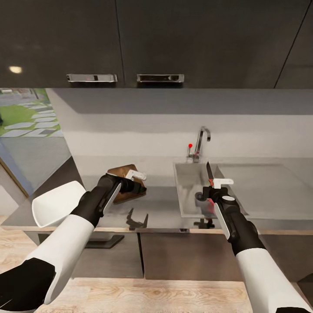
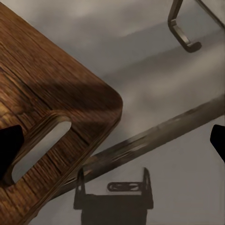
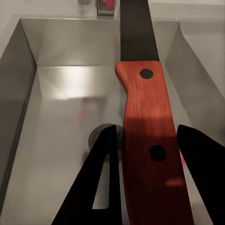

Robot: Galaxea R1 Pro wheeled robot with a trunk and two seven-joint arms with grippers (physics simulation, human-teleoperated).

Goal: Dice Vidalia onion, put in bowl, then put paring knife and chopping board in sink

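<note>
My right pincer (image 1: 216,188) clamps the knife (image 1: 210,171) over the sink (image 1: 188,174); my left pincer (image 1: 130,184) is open and empty over the board (image 1: 123,170) on the countertop (image 1: 165,208).

Both arms reach forward, left pincer open, right pincer (image 1: 211,194) clamped.

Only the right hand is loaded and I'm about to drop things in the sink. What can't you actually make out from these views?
- Inside of the bowl: head view, tilted rim and left arm hide it, so diced onion unconfirmed.
- Chopping board: cut off by the left wrist view's edges; the left hand covers it in the head view.
- Paring knife: tip cut off in the right wrist view.
- Sink drain: partly behind the right hand.
</note>
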